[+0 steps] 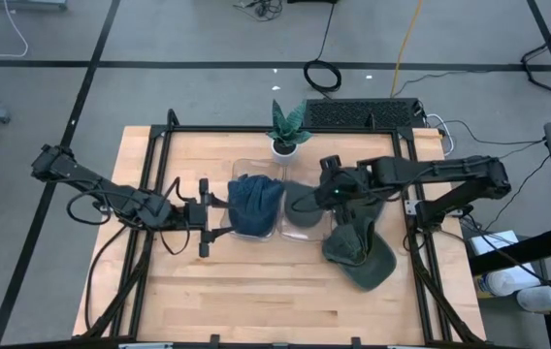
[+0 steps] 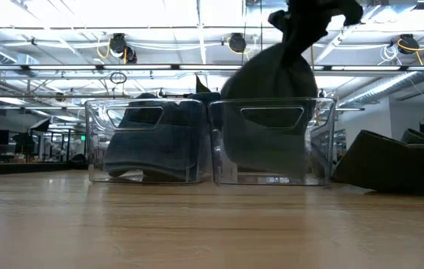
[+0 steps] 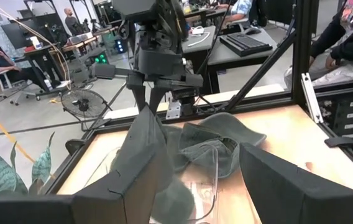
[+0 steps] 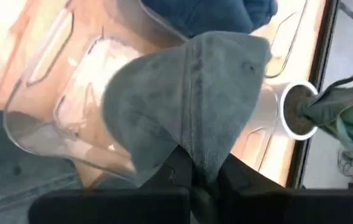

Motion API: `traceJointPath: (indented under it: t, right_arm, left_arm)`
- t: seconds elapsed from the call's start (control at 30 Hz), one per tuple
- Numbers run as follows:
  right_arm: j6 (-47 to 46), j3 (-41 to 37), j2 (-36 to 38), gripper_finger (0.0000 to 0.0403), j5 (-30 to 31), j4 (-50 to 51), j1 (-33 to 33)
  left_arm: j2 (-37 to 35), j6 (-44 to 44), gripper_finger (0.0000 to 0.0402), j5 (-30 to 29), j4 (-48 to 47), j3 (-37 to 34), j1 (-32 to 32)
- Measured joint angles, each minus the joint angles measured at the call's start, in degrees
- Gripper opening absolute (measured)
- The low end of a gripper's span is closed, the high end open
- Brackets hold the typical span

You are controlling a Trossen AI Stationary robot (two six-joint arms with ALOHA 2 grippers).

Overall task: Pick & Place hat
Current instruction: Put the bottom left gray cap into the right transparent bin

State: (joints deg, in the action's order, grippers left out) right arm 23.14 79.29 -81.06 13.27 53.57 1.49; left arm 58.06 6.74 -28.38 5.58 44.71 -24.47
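A grey-green hat (image 1: 305, 204) hangs from my shut right gripper (image 1: 326, 194) above the right of two clear bins (image 2: 324, 142). In the low view the hat (image 2: 272, 90) dips into that bin. The left bin (image 2: 96, 142) holds a blue hat (image 1: 254, 204). A second green hat (image 1: 358, 254) lies flat on the table, right of the bins. My left gripper (image 1: 205, 215) is open, level and just left of the left bin, touching nothing that I can see. My right gripper pinches a gathered fold of the grey-green hat (image 4: 196, 163) between its two fingers, coming from above and pointing down. The hat (image 4: 189, 93) hangs slack below the fingers. Its lower part reaches inside the right bin (image 4: 40, 124).
A small potted plant (image 1: 287, 131) stands at the table's far edge behind the bins. A black frame (image 1: 149, 174) borders the table. A keyboard (image 1: 363, 113) lies beyond the far edge. Bare wood (image 1: 256, 291) spreads toward the near edge. People sit in the room behind.
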Motion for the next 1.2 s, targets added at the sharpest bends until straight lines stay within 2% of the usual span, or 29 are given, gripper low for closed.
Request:
traceJointPath:
  t: [0.27,0.67,1.07,1.2]
  right_arm:
    - [2.22,-6.07,0.02,0.0011,-0.23,-6.31,-4.12]
    - [4.19,-19.71,0.02,0.0011,-9.32,-24.47,-9.59]
    - [1.57,-23.52,0.02,0.0011,-10.47,-25.95,-10.19]
    - [1.55,-23.74,0.02,0.0011,-8.76,-24.1,-10.81]
  left_arm:
    - [0.0,0.28,0.023,-0.11,0.12,0.0,0.9]
    - [0.0,0.26,0.023,-0.12,0.14,0.0,0.94]
    - [0.0,0.15,0.023,-0.11,0.62,0.0,0.92]
    - [-0.01,-0.76,0.023,-0.09,0.61,0.0,0.93]
